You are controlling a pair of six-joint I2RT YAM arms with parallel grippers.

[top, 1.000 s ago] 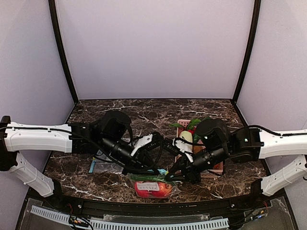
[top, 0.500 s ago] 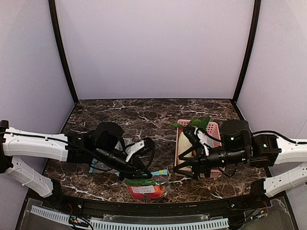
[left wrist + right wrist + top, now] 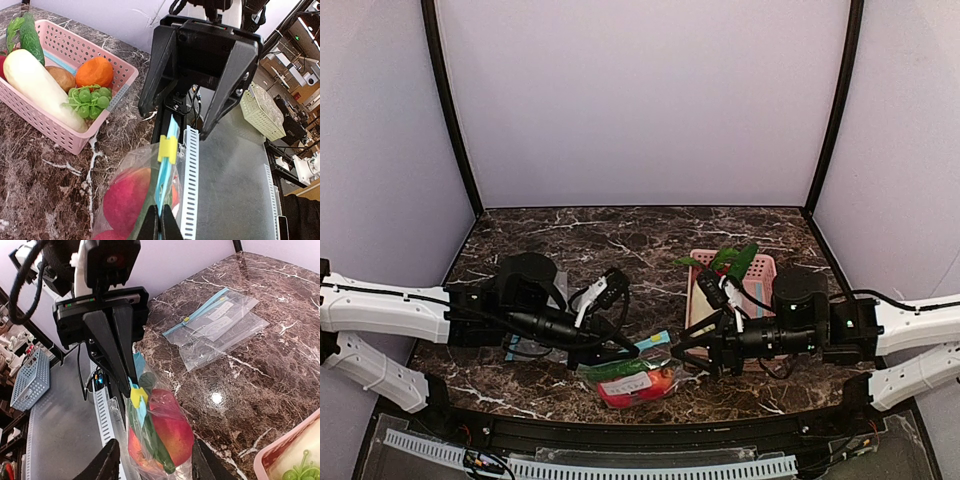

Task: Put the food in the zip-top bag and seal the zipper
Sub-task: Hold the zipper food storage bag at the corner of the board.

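Observation:
The zip-top bag [image 3: 635,380] hangs near the front table edge. It holds two red-pink fruits [image 3: 175,432] and a long green item [image 3: 156,442]. My left gripper [image 3: 161,226] is shut on the light blue zipper [image 3: 165,172] at its near end. A yellow slider [image 3: 167,148] sits further along the strip. My right gripper [image 3: 155,467] is open, its fingers [image 3: 107,465] either side of the bag's other end, not gripping. From above, the left gripper [image 3: 618,350] and right gripper [image 3: 685,352] face each other across the bag.
A pink basket [image 3: 762,272] at the right holds a white radish [image 3: 40,87], an orange fruit [image 3: 95,71], green grapes [image 3: 90,97] and leaves. Spare clear bags [image 3: 220,325] lie flat at the left. A slotted white rail [image 3: 190,190] runs along the front edge.
My right gripper pulled away to the right, then came back low to the bag's right end. My left gripper drew back to the left, still holding the zipper. The bag shifted slightly right.

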